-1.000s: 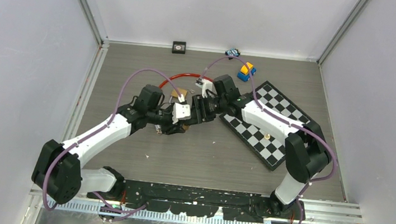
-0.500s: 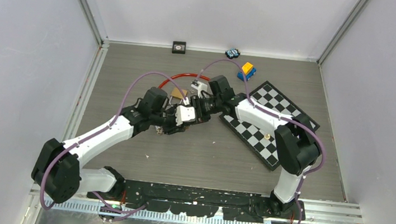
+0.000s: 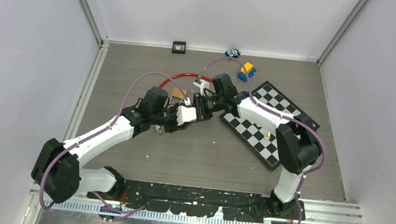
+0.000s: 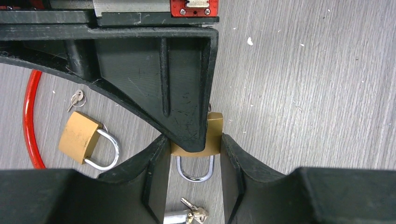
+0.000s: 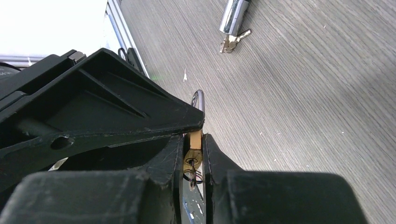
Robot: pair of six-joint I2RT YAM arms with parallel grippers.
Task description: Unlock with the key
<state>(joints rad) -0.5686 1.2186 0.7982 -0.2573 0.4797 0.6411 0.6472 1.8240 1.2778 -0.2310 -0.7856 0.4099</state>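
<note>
The wood-grain table (image 3: 208,152) is supporting the work. A chessboard (image 3: 273,120) is lying to the right, well apart from it. Both arms are reaching inward and meeting over the table centre, where the left is handing the padlock to the right.

A red cable loop (image 4: 29,116), a second padlock (image 4: 80,136) and a chrome cylinder lock (image 5: 232,16) are lying unused on the table nearby.

The left gripper (image 4: 192,144) is clamping the brass padlock (image 4: 215,133) across its body, with one finger on each flank. The shackle (image 4: 195,171) is pointing back toward the wrist. This grip is presenting the keyway end to the opposite arm and is bracing the body for the handover.

The right gripper (image 5: 192,142) is pinching the brass padlock body tightly between its fingers, with the key ring hanging below. The key is lying in line with the padlock, right at its base. The keyway end is showing between the fingers, but how far the blade is seated cannot be told.

Both shackle legs are appearing to enter the body. The lock is therefore judged not yet released, and the step in hand is passing the padlock from the left gripper to the right.
</note>
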